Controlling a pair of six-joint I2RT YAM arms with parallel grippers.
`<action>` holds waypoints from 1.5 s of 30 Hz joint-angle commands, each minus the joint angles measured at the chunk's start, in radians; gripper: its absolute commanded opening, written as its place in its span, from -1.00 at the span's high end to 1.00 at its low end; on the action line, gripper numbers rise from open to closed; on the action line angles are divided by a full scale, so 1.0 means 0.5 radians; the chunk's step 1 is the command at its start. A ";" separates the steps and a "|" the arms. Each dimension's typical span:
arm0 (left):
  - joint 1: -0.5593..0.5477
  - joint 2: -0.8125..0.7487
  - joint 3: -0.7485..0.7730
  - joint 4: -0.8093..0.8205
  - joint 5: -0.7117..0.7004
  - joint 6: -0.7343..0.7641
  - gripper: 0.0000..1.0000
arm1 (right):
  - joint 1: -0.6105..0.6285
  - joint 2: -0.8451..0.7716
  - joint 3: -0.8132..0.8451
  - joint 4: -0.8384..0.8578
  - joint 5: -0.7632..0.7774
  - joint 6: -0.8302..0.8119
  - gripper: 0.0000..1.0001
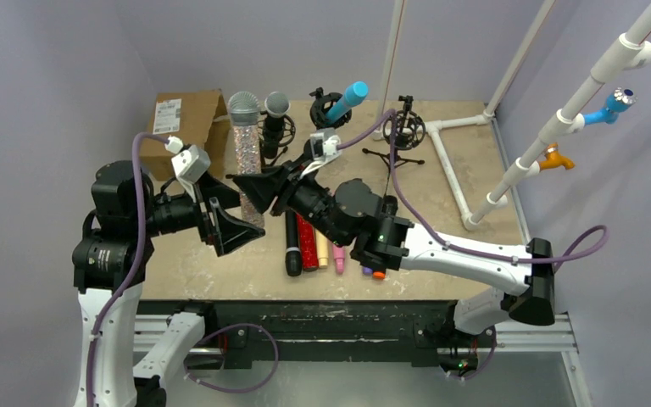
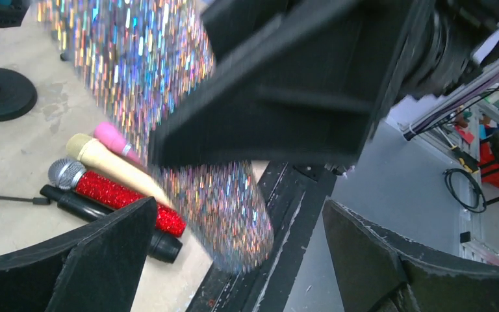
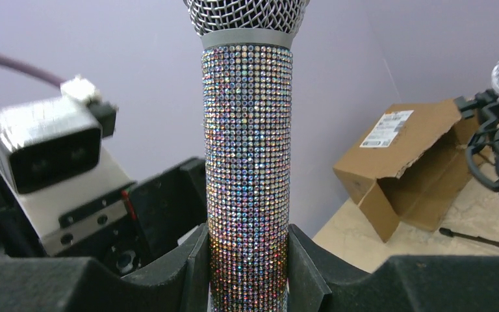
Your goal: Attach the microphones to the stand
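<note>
Left gripper [image 2: 239, 207] spread wide, fingers at 7 and 5 o'clock. Glittery silver microphone [image 2: 130, 58], blurred, slants from 11 o'clock to centre, clamped in right gripper [image 2: 247, 123]. At 9 o'clock on table [image 2: 13, 162], side by side: pink microphone [image 2: 114, 140], cream microphone [image 2: 110, 166], red microphone [image 2: 123, 198], black microphone [image 2: 84, 205].

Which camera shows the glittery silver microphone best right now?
Right wrist: the silver microphone is sharp and upright, clamped in the right gripper. Top view shows it small, partly hidden; left wrist, blurred.

White label [image 1: 167, 114] on cardboard box [image 1: 199, 127] is unreadable.
</note>
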 commanded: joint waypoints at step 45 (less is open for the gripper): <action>0.012 -0.005 -0.060 -0.001 0.008 0.296 1.00 | -0.351 0.422 1.158 -1.259 -1.163 0.049 -0.20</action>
